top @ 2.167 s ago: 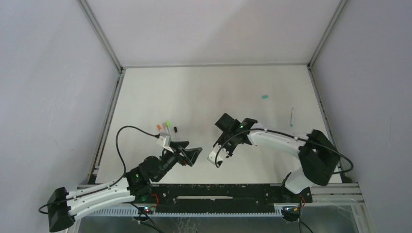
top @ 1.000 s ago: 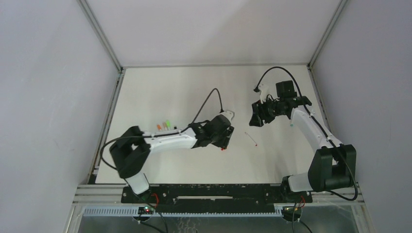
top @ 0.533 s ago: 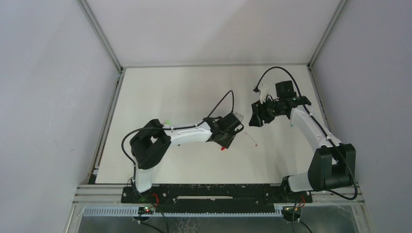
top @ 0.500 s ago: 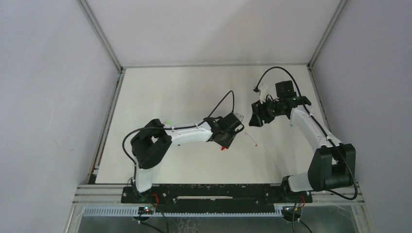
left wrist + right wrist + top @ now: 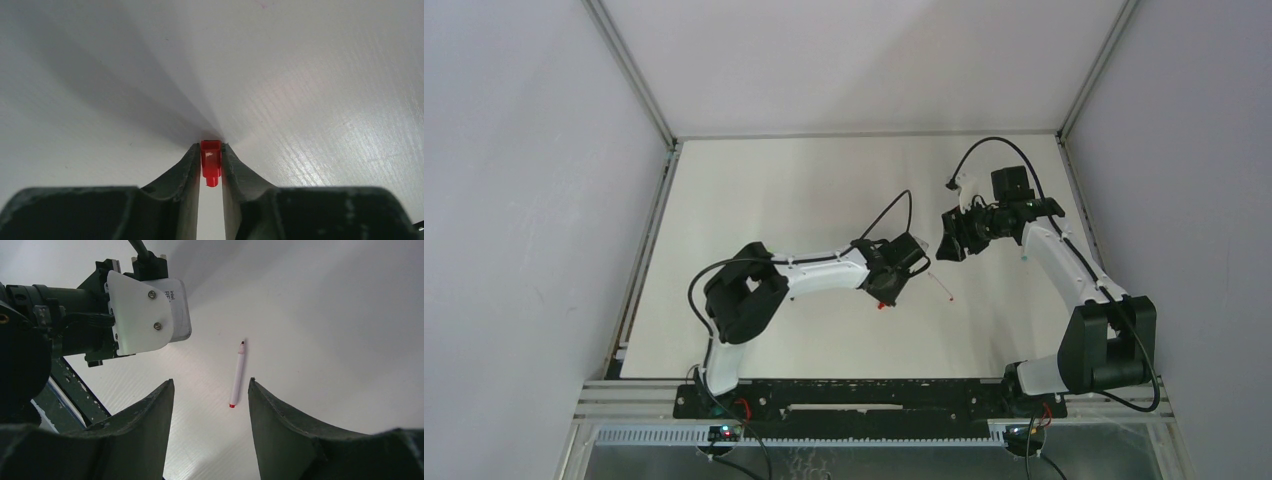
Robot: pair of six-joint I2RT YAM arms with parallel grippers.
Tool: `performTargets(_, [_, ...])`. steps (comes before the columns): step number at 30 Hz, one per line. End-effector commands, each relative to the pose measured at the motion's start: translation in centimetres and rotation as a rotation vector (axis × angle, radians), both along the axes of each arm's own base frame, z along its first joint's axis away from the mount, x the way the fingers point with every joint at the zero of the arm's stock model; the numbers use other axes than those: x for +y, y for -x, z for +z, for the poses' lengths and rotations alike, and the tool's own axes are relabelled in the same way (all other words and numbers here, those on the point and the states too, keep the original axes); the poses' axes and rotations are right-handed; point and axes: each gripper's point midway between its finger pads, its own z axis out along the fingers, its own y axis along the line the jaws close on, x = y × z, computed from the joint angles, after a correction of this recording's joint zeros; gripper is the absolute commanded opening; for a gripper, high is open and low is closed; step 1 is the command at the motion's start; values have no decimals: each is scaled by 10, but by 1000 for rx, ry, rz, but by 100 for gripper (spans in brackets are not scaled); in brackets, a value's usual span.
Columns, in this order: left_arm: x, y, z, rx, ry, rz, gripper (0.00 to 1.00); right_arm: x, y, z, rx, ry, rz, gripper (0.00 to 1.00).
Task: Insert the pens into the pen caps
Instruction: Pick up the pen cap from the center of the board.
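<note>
Table edges: white table (image 5: 754, 200) boxed by metal rails (image 5: 864, 133) on the left, back and right. Both arm bases sit on the near rail, and grey walls rise outside.
Open room: wide stretch of tabletop between both grippers and the back rail. Narrower strip between the pen and the near rail.
Left arm: reaches from the near-left base to table centre, elbow folded left of centre.
Left gripper (image 5: 883, 297): clamped on the red cap (image 5: 210, 161), which is pinched at the very fingertips. Tips are down at the table surface. Can't tell whether the cap touches it.
Right gripper (image 5: 210, 382): jaws spread wide, nothing held, hanging above the table and looking down at the pen.
Red pen (image 5: 237, 374): flat on the table, centre-right. One end is a bare dark tip, the other is red. Touches neither gripper. From above it lies just right of the left gripper, on the near side of the right one, well apart from every rail.
Gripper spacing: close. The left wrist camera mount (image 5: 145, 310) fills the upper left of the right wrist view.
Right forearm: runs near the right rail.
Pens counted: 1 clearly seen.
Caps counted: 1, red.
Teal speck (image 5: 1024, 256): 1, beside the right forearm. Too small to tell pen from cap.
</note>
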Motion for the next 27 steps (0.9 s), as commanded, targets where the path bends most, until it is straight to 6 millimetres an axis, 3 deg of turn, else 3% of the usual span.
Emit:
performTargets(1, [-7, 0, 2, 18, -2, -31, 22, 2, -2, 5, -10, -25, -7, 63])
performTargets(6, [-6, 2, 1, 27, -5, -36, 5, 2, -1, 6, -13, -26, -4, 63])
performTargets(9, [-5, 0, 11, -3, 21, -22, 0, 3, 0, 9, -23, -34, 4, 63])
performTargets(16, [0, -5, 65, -160, 275, 76, 0, 5, 3, 12, -82, -47, 38, 57])
performTargets(23, [19, 4, 127, -305, 637, 185, 0, -4, 1, -41, 9, 128, 38, 50])
performTargets(27, [35, 11, 147, -352, 761, 228, 0, -3, 6, -66, 63, 235, 52, 49])
